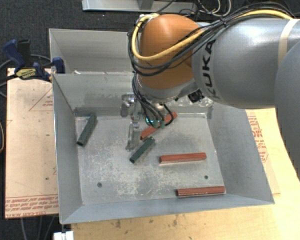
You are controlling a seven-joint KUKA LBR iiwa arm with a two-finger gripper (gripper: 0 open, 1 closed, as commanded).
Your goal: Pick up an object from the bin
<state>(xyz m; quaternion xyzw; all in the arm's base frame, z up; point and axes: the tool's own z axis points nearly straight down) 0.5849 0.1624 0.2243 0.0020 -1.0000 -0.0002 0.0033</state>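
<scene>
Here, pincer (134, 142) tip at dark green bar (142, 150), mid-bin; spread or pressed together, cannot tell.

So the arm (250, 59) comes in from 3 o'clock, and its orange cover (165, 44) sits over the back half of the bin (65, 134). The gripper (133, 143) is down near the middle of the floor, right beside a dark green block (142, 150) that lies slanted. Can't tell if they touch. A small red-brown piece (149, 132) pokes out at that block's 12 o'clock. Another dark green block (86, 129) lies over at 9 o'clock, well apart. Two long red-brown bars: one (182, 158) at 4 o'clock, the other (200, 191) at 5 o'clock by the front wall.
</scene>
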